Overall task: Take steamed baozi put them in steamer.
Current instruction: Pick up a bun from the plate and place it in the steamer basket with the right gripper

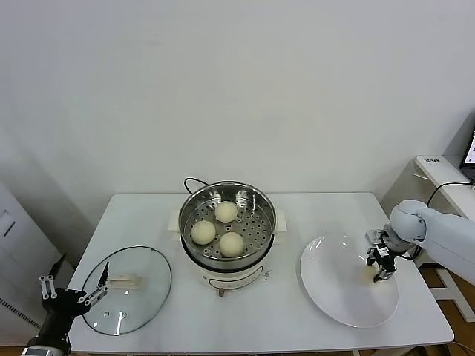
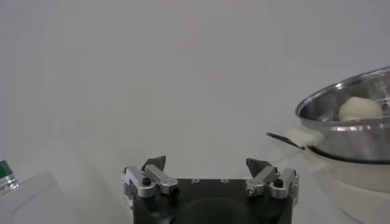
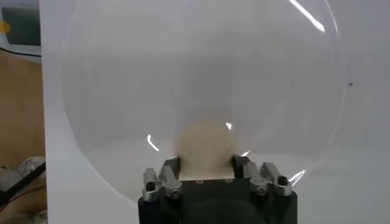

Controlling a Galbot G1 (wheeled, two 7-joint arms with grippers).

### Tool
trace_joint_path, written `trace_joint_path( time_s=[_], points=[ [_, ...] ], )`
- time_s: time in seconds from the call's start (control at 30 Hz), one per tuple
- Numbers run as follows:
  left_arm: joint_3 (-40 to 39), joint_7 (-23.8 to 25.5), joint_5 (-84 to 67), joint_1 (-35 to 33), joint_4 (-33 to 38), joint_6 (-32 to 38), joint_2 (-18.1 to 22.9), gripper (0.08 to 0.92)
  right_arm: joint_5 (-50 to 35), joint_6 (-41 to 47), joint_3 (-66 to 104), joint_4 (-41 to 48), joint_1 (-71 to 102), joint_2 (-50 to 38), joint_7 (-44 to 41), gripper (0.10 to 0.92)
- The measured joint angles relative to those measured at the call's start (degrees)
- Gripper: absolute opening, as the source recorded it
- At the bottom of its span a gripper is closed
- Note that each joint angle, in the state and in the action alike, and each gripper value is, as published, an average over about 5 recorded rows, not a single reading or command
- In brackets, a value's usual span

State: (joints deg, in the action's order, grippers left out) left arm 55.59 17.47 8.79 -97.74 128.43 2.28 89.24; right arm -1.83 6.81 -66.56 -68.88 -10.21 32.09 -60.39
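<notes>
Three baozi (image 1: pixel 219 226) in steamer (image 1: pixel 261 194), right gripper (image 1: pixel 383 268) seemingly clenched on fourth over plate (image 1: pixel 334 285), left gripper (image 1: pixel 72 293) released.

Head view: high, facing forward and down over the whole table (image 1: pixel 148 215).
Left wrist view: well above the tabletop, facing across it, the steamer (image 2: pixel 350 125) at the right edge.
Right wrist view: close above the plate (image 3: pixel 201 91).
Shared: steamer (image 1: pixel 227 221); plate (image 1: pixel 345 285).

The white table (image 1: pixel 148 215) bears steamer (image 1: pixel 227 215), plate (image 1: pixel 334 285), glass lid (image 1: pixel 130 293).
</notes>
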Motion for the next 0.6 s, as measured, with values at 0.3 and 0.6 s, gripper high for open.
trace_joint_path(
  time_s=[0.3,0.6],
  points=[
    [0.0,0.0,0.0,0.4,0.5,-0.2,-0.1,0.823,-8.4,1.6,-2.9,-0.4,-11.3,3.7,-1.9,0.400],
    [-0.5,0.0,0.1,1.0,0.6,-0.4,0.3,0.823,-22.6,6.3,-6.8,-0.9,-25.5,12.9,-3.6,0.399]
  ],
)
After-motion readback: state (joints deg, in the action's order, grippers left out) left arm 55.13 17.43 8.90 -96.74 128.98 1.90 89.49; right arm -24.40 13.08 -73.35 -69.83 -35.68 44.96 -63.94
